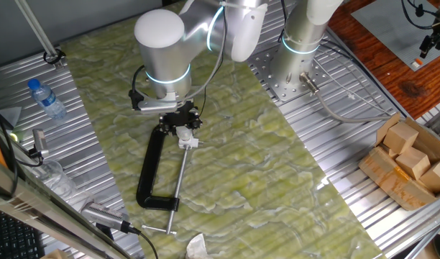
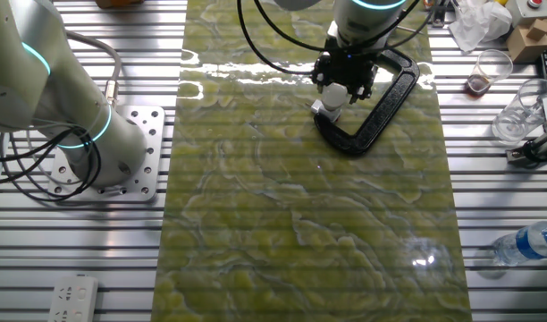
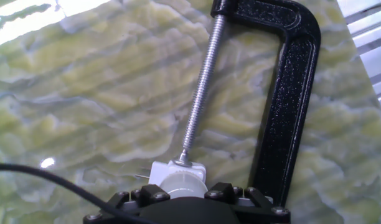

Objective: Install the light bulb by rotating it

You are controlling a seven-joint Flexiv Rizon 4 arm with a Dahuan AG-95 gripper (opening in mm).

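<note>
Claw (image 2: 342,88): black, two-fingered, pointing down over the top end of the C-clamp; fingers drawn in close around the light bulb, pinching it from either side. In the hand view only the black finger bases show at the bottom edge, with the bulb's pale dome between them.

Light bulb (image 2: 332,93): small, rounded, pale grey-white, matte. Sits upright in a white square socket block (image 1: 189,142), directly under the claw. Only a sliver of the dome (image 3: 185,185) is visible in the hand view; its lower part is hidden.

Socket block: white, square, resting on the desk, pressed by the tip of the clamp's threaded screw (image 3: 202,81).

C-clamp (image 1: 149,173): black, cast frame, lying flat on the green marbled mat (image 2: 300,224); silver screw runs from the far jaw to the block; a thin cross handle lies at the screw's outer end.

Desk (image 1: 335,144): ribbed metal surface, mat laid down its middle.

Containers:
- Cardboard box (image 1: 392,183), at the desk's edge, holding several pale wooden blocks (image 1: 403,137).
- Plastic water bottle (image 1: 46,99), standing on the ribbed surface; blue cap; contents not discernible.
- Clear plastic cup (image 2: 492,67), with a dark residue at the bottom.
- Second clear cup (image 2: 521,112), just beside it; contents cannot be told.

Other: white power strip (image 2: 74,298) at the desk's corner.
</note>
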